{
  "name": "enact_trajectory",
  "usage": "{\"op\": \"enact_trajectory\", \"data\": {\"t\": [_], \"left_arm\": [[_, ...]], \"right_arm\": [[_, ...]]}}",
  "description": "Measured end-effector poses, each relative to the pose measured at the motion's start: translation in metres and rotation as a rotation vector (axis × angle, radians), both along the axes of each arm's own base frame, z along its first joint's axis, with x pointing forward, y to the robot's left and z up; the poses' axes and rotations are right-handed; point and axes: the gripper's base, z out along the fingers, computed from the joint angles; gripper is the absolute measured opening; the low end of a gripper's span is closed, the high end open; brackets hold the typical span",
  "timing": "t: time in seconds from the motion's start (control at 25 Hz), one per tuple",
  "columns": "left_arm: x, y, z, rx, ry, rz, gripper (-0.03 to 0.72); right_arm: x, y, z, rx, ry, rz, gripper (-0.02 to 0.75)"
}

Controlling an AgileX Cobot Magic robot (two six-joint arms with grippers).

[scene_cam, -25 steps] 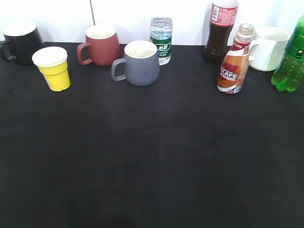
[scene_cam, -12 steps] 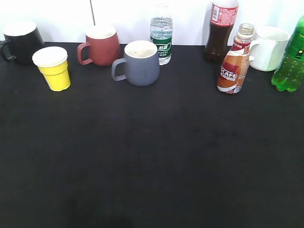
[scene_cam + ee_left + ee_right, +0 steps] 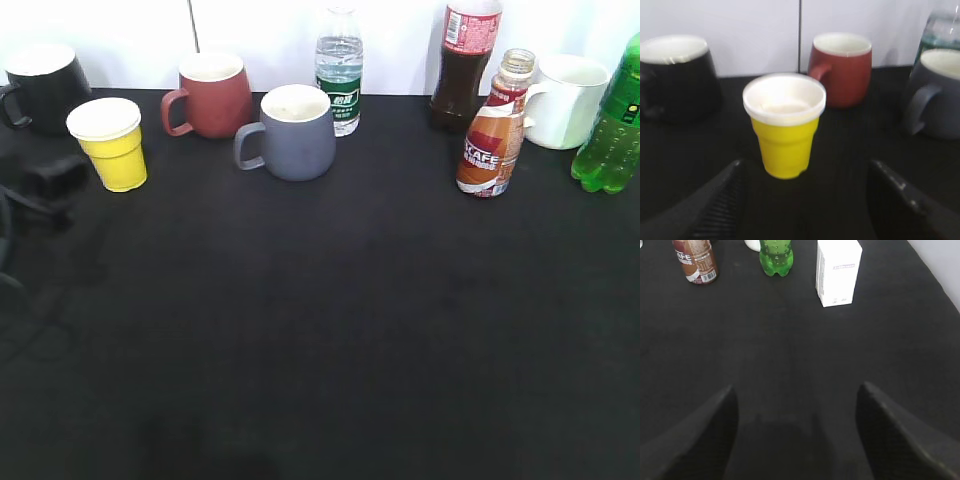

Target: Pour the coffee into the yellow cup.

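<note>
The yellow cup (image 3: 110,144) stands upright at the back left of the black table; in the left wrist view (image 3: 784,125) it is straight ahead, its white inside showing. My left gripper (image 3: 805,170) is open and empty, a short way in front of the cup; it shows at the left edge of the exterior view (image 3: 55,185). The coffee bottle (image 3: 494,126) stands upright and uncapped at the back right, and at the top left of the right wrist view (image 3: 696,261). My right gripper (image 3: 796,392) is open and empty, well short of the bottle.
A black mug (image 3: 42,88), red mug (image 3: 212,94), grey mug (image 3: 293,133) and water bottle (image 3: 339,70) stand along the back. A cola bottle (image 3: 465,62), white mug (image 3: 566,101) and green soda bottle (image 3: 612,125) crowd the coffee. A white box (image 3: 837,271) stands right of the green bottle.
My left gripper has come into the exterior view at the left edge, near the yellow cup. The cups and bottles have not moved.
</note>
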Motion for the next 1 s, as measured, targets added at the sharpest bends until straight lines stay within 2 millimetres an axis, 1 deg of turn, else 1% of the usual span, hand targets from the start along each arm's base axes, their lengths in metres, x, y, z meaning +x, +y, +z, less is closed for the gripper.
{"op": "enact_trajectory", "data": {"t": [0.04,0.08,0.12,0.16,0.24,0.36,0.48,0.56,0.64,0.68,0.8,0.84,0.92,1.0], "left_arm": [[0.004,0.000,-0.008,-0.008,0.000,0.006,0.595],[0.009,-0.001,-0.015,-0.007,0.016,0.007,0.641],[0.016,-0.003,-0.019,-0.008,0.021,0.007,0.669],[0.025,-0.005,-0.023,-0.007,0.027,0.008,0.678],[0.043,-0.008,-0.035,-0.007,0.045,0.015,0.680],[0.074,-0.013,-0.058,-0.007,0.076,0.031,0.678],[0.111,-0.019,-0.073,-0.014,0.058,0.040,0.675],[0.130,-0.023,-0.079,-0.020,0.035,0.042,0.671],[0.136,-0.025,-0.080,-0.018,0.020,0.031,0.658],[0.136,-0.026,-0.081,-0.009,0.020,0.016,0.624],[0.137,-0.023,-0.081,-0.005,0.019,0.016,0.474],[0.137,-0.022,-0.082,-0.005,0.020,0.017,0.454],[0.136,-0.024,-0.081,-0.005,0.030,-0.001,0.452],[0.131,-0.037,-0.072,-0.003,0.058,-0.143,0.451]], "right_arm": [[0.000,0.000,0.000,0.000,0.000,0.000,0.570],[0.000,0.000,0.000,0.000,0.000,0.000,0.570],[0.000,0.000,0.000,0.000,0.000,0.000,0.570],[0.000,0.000,0.000,0.000,0.000,0.000,0.570],[0.000,0.000,0.000,0.000,0.000,0.000,0.570],[0.000,0.000,0.000,0.000,0.000,0.000,0.570],[0.000,0.000,0.000,0.000,0.000,0.000,0.570],[0.000,0.000,0.000,0.000,0.000,0.000,0.570],[0.000,0.000,0.000,0.000,0.000,0.000,0.570],[0.000,0.000,0.000,0.000,0.000,0.000,0.570],[0.000,0.000,0.000,0.000,0.000,0.000,0.570],[0.000,0.000,0.000,0.000,0.000,0.000,0.570],[0.000,0.000,0.000,0.000,0.000,0.000,0.570],[0.000,0.000,0.000,0.000,0.000,0.000,0.570]]}}
